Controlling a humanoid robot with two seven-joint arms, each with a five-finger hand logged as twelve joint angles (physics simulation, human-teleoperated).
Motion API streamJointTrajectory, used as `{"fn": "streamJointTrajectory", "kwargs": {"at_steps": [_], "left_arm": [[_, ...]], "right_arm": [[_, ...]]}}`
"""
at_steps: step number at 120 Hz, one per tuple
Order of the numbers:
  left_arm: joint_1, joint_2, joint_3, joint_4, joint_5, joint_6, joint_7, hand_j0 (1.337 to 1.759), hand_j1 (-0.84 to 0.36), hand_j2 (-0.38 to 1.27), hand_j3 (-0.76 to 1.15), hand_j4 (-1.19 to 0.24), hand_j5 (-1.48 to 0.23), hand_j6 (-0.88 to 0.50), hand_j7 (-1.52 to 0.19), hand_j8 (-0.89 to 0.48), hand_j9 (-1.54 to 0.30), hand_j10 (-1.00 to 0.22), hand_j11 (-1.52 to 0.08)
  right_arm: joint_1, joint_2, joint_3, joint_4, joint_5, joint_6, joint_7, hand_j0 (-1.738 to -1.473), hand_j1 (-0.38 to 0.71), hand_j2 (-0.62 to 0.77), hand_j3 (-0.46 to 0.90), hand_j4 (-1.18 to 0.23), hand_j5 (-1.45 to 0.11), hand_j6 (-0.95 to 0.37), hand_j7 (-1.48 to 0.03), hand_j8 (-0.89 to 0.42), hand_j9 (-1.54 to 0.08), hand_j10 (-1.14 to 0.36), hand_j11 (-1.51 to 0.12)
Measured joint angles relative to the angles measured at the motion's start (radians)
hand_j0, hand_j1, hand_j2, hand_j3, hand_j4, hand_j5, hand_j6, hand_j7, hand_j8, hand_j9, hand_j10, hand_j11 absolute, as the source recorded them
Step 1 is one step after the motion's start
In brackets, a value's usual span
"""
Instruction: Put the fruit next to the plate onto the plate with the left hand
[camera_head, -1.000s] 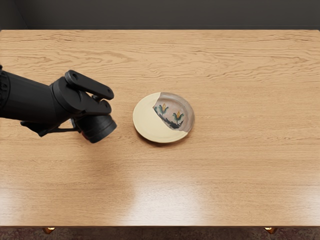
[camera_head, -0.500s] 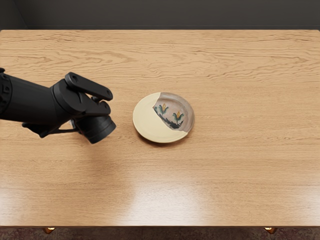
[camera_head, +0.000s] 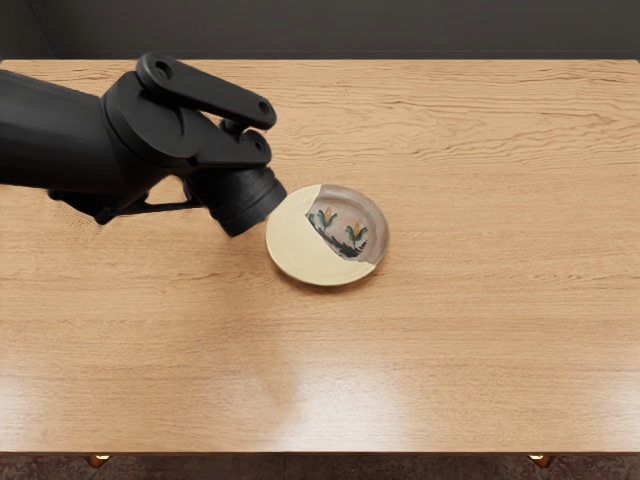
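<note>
A round plate (camera_head: 296, 250), cream on its left and painted with small flowers on its right, lies at the table's middle. My black left hand (camera_head: 243, 198) hovers above the table, just past the plate's upper left rim. Its fingers are hidden beneath the round wrist, with an arm link stretched out above. No fruit shows anywhere on the table. The spot left of the plate where the hand was earlier is bare, so the fruit is hidden inside the hand. The right arm is out of view.
The wooden table (camera_head: 450, 350) fills the view, with its far edge against a dark wall and its near edge at the bottom. Nothing else stands on it besides the plate.
The left arm has lifted from the table left of the plate and swung up and right, so the hand now reaches the plate's upper left rim. The plate has not moved.
</note>
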Motion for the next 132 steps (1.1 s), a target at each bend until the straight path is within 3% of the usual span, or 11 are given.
{"fn": "streamJointTrajectory", "kwargs": {"at_steps": [8,28,40,53,81,95,106,132], "left_arm": [[-0.034,0.000,-0.045,-0.011,-0.011,0.000,0.000,1.638,-0.41,0.33,0.00,-0.83,-1.19,-0.24,-1.19,-0.21,-1.20,-0.49,-1.21],[-0.033,0.000,-0.155,-0.020,-0.020,0.000,0.000,1.639,-0.39,0.30,0.00,-0.83,-1.20,-0.25,-1.19,-0.22,-1.21,-0.51,-1.21],[-0.005,0.000,-0.208,-0.016,-0.007,0.000,0.000,1.640,-0.38,0.29,0.00,-0.83,-1.21,-0.25,-1.20,-0.22,-1.21,-0.51,-1.21],[0.091,0.000,-0.247,0.012,0.037,0.000,-0.001,1.640,-0.37,0.28,0.00,-0.82,-1.21,-0.25,-1.20,-0.22,-1.21,-0.52,-1.21],[0.103,0.000,-0.271,0.041,0.093,0.002,0.000,1.639,-0.41,0.32,0.00,-0.83,-1.18,-0.24,-1.18,-0.21,-1.21,-0.51,-1.21],[0.110,0.000,-0.273,0.043,0.097,0.004,0.002,1.645,-0.34,0.24,0.00,-0.73,-1.00,-0.34,-1.00,-0.30,-1.02,-0.57,-1.03],[0.110,0.000,-0.273,0.042,0.097,0.005,0.002,1.650,-0.27,0.19,0.00,-0.62,-0.84,-0.37,-0.84,-0.35,-0.85,-0.52,-0.85],[0.106,0.000,-0.274,0.042,0.093,0.005,0.003,1.655,-0.06,0.10,0.00,-0.38,-0.50,-0.29,-0.51,-0.29,-0.51,-0.34,-0.51]], "right_arm": [[0.000,0.000,0.000,0.000,0.000,0.000,0.000,-1.658,-0.30,-0.01,0.00,-0.04,-0.05,-0.04,-0.05,-0.04,-0.05,-0.04,-0.05],[0.000,0.000,0.000,0.000,0.000,0.000,0.001,-1.658,-0.30,-0.01,0.00,-0.04,-0.05,-0.04,-0.05,-0.04,-0.05,-0.04,-0.05],[0.000,0.000,0.000,0.000,0.000,0.000,0.001,-1.658,-0.30,-0.01,0.00,-0.04,-0.05,-0.04,-0.05,-0.04,-0.05,-0.04,-0.05],[0.001,0.000,0.000,0.000,0.000,0.000,0.001,-1.658,-0.30,-0.01,0.00,-0.04,-0.05,-0.04,-0.05,-0.04,-0.05,-0.04,-0.05],[0.001,0.000,0.000,0.000,0.000,0.000,0.002,-1.658,-0.30,-0.01,0.00,-0.04,-0.05,-0.04,-0.05,-0.04,-0.05,-0.04,-0.05],[0.001,0.000,0.000,0.000,0.000,0.000,0.002,-1.658,-0.30,-0.01,0.00,-0.04,-0.05,-0.04,-0.05,-0.04,-0.05,-0.04,-0.05],[0.001,0.000,0.000,0.000,0.000,0.000,0.002,-1.658,-0.30,-0.01,0.00,-0.04,-0.05,-0.04,-0.05,-0.04,-0.05,-0.04,-0.05],[0.001,0.000,0.000,0.000,0.000,0.000,0.002,-1.658,-0.30,-0.01,0.00,-0.04,-0.05,-0.04,-0.05,-0.04,-0.05,-0.04,-0.05]]}}
